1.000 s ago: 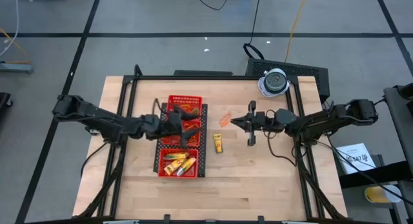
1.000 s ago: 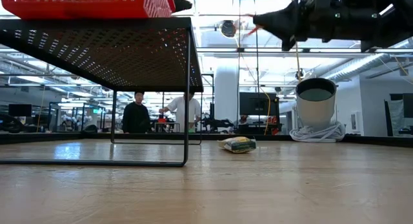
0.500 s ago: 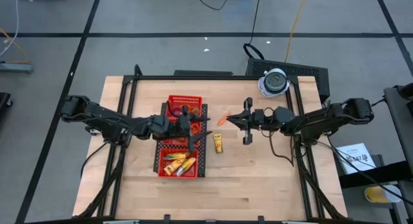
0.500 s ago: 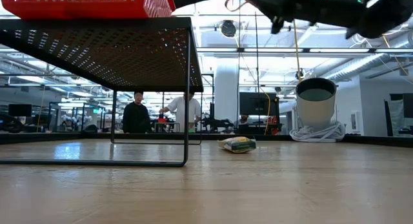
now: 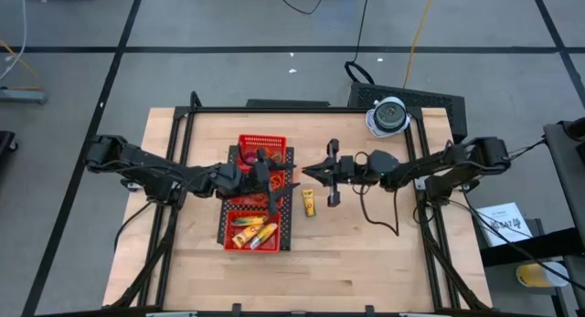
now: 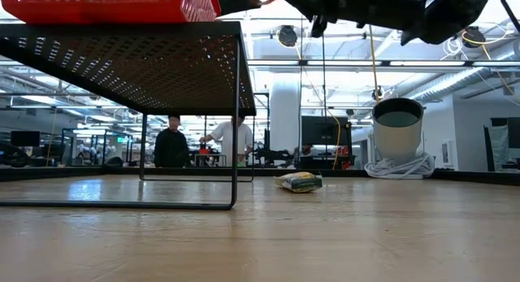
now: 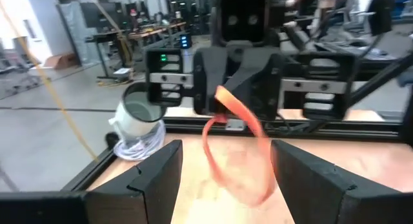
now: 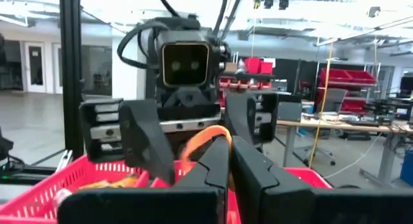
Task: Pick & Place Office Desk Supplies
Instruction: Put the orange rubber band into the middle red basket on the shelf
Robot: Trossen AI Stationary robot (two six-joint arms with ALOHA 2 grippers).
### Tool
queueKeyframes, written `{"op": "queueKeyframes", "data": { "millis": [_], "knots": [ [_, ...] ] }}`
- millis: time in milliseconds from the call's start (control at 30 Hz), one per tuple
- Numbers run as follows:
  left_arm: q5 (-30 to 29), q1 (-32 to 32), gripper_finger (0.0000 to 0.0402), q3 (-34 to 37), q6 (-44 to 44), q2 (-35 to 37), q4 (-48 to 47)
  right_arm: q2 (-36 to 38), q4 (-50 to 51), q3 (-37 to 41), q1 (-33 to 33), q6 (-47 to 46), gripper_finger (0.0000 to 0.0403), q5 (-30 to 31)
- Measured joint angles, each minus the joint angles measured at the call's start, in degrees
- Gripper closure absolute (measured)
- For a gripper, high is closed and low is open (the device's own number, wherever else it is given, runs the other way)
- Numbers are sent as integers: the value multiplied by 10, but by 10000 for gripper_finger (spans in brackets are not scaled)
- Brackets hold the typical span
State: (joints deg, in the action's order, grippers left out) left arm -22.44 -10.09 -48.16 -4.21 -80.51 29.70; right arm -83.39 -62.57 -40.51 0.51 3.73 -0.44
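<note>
Right tool (image 5: 307,169) is clamped on a thin orange rubber-band loop (image 7: 237,145); I see it pinched at the fingertips and hanging down between the two arms, just beside the right edge of the red mesh three-compartment tray (image 5: 245,144). Left tool (image 5: 279,175) sits over the tray's middle compartment, facing the right one, fingers (image 7: 151,179) spread fairly wide, nothing gripped. From the right wrist view the band (image 8: 201,141) curls up in front of the left arm's camera block, with the tray rim (image 8: 45,188) below it.

Tray stands on a black perforated metal riser (image 6: 130,67) on the wooden worktop (image 5: 366,244). Far compartment holds more orange bands (image 5: 260,154); near compartment holds small yellow packets with printed labels (image 5: 253,231). One small yellow packet (image 5: 310,203) lies on the worktop just right of the riser, below the right tool. White-grey round dome-like object (image 5: 388,115) sits at the far right corner, well apart.

Two people (image 6: 203,141) stand in the room behind.
</note>
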Motion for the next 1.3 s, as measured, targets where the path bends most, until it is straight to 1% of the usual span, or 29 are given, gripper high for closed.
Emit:
{"op": "queueKeyframes", "data": {
  "millis": [67, 200, 300, 400, 633, 667, 733, 833, 933, 1000, 1100, 1200, 1300],
  "knots": [
    [-16, 0, 160, 0, 0, 0, 0, -2, 1, -1, 0, 0, 401, -3],
    [-35, 0, 161, 0, -6, 0, -1, -2, 2, 0, 0, 0, 401, -26],
    [-36, 0, 179, 0, -14, 0, -5, -2, 3, 0, 0, 0, 401, -29],
    [-35, 0, 224, 0, -15, 0, -5, -2, 7, 0, 0, 0, 401, -28],
    [-30, 0, 371, 0, -33, 0, -13, -2, 18, 0, 0, 0, 401, -29],
    [-30, 0, 385, 0, -32, 0, -13, -2, 18, 0, 0, 2, 401, -28],
    [-25, 0, 392, 0, -33, 0, -12, -2, 23, 0, 0, 3, 395, -27],
    [-11, 0, 385, 0, -32, 0, -13, -2, 41, 0, 0, 4, 366, -27],
    [-3, 0, 393, 0, -33, 0, -13, 11, 71, 0, -3, 4, 319, -22],
    [-2, 0, 397, 1, -33, 1, -17, 27, 100, 0, -5, 3, 287, 0],
    [-2, 0, 390, 1, -30, 14, -35, 60, 161, 0, -5, 11, 247, 34],
    [-1, 0, 396, 1, -27, 34, -70, 100, 225, 0, -5, 21, 217, 53],
    [-1, 0, 395, 1, -11, 61, -102, 138, 292, 0, -5, 21, 200, 81]
  ]
}}
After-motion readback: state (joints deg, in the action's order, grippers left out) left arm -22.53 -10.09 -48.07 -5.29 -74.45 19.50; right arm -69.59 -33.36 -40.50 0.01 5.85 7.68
